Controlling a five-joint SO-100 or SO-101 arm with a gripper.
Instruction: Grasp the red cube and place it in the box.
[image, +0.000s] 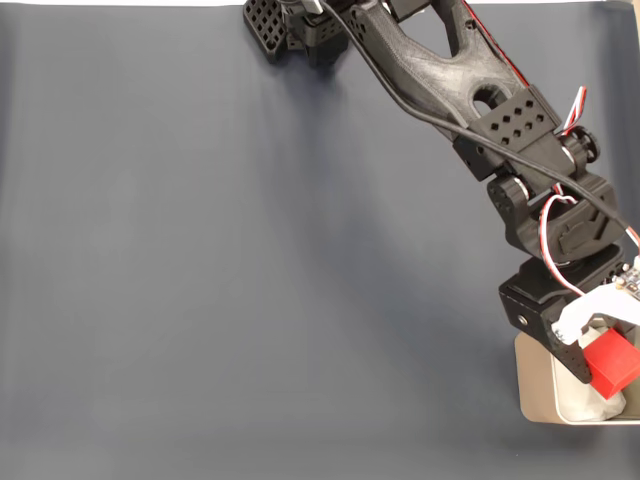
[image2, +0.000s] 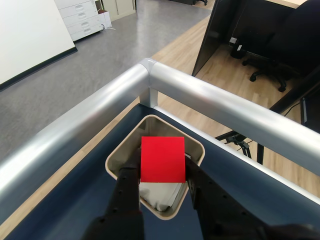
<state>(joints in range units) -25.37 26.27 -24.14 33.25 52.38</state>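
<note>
- Red cube (image2: 162, 159) is pinched between the two black fingers (image2: 127, 187) of the gripper (image2: 161, 180), one on each side face, so the pincer is clenched on the cube and hasn't let go
- it's hanging right over the open top of the beige box (image2: 116, 161), and in the wrist view you can see the white lining (image2: 159, 196) just under it, so my read is that it's held there to line up the drop
- in the fixed view the cube (image: 611, 361) sits over the box (image: 535, 385) at the lower right corner of the dark blue mat (image: 250, 270), with the black arm (image: 470, 90) stretched diagonally down from the top
- I can't tell if the cube's bottom is already below the rim or a bit above it
- nothing really stands in the way, the mat around the box is bare
- only thing nearby is the silver rail (image2: 200, 95) running round the table edge just past the box, near enough that I'd watch the wrist when it pulls back
- beyond the rail it's wood floor, an office chair (image2: 272, 60) and white drawers (image2: 82, 20), all well apart from the action
</note>
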